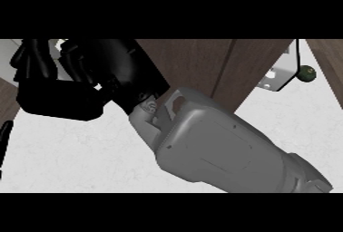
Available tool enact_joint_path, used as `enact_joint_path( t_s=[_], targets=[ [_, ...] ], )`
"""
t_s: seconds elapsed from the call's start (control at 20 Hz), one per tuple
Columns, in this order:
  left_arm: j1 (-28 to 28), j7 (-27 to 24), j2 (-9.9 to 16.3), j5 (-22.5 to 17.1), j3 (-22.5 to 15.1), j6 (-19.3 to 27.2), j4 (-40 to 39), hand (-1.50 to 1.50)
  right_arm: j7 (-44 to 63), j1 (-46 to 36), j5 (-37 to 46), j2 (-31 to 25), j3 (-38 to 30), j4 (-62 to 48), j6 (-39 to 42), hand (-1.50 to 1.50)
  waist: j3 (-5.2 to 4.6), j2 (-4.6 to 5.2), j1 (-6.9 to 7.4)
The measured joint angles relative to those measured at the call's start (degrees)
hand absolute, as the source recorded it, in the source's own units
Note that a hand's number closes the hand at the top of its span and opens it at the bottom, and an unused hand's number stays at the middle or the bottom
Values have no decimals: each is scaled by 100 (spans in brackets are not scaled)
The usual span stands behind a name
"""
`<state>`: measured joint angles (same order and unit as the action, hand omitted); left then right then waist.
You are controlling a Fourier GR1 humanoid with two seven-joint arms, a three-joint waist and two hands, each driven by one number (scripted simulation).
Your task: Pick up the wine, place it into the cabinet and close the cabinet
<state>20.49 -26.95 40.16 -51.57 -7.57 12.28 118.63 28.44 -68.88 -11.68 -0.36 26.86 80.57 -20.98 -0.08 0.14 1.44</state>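
At upper left: one black hand [74, 77] | one cabinet [201, 63] behind

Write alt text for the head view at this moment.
A grey forearm reaches up and left, its black hand filling the upper left against a dark wooden cabinet door. A dark green round object shows beside the cabinet at upper right, above the white counter.

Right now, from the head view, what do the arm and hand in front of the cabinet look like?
One arm fills the view: a boxy grey forearm with rounded edges, small dark screw dots and a cut-out bracket at the wrist. It ends in a glossy black hand with chunky segmented fingers. No cables or markings show. Behind it stands the dark brown wooden cabinet. Which arm it is, I cannot tell.
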Motion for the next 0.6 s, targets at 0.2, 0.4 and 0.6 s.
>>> enact_joint_path(
  t_s=[0.2,0.4,0.6],
  targets=[
    [-116,151,-106,149,-17,122,77,-150,-535,-51,-118,4,-320,-702,330,150,7,-20,-12],
    [-297,282,-166,204,22,100,-55,-150,-1055,-99,-162,38,-478,-1176,653,150,6,-95,-17],
    [-275,359,-228,279,17,111,3,-150,-1334,-89,-206,13,-621,-1403,991,150,-13,-148,2]
  ],
)
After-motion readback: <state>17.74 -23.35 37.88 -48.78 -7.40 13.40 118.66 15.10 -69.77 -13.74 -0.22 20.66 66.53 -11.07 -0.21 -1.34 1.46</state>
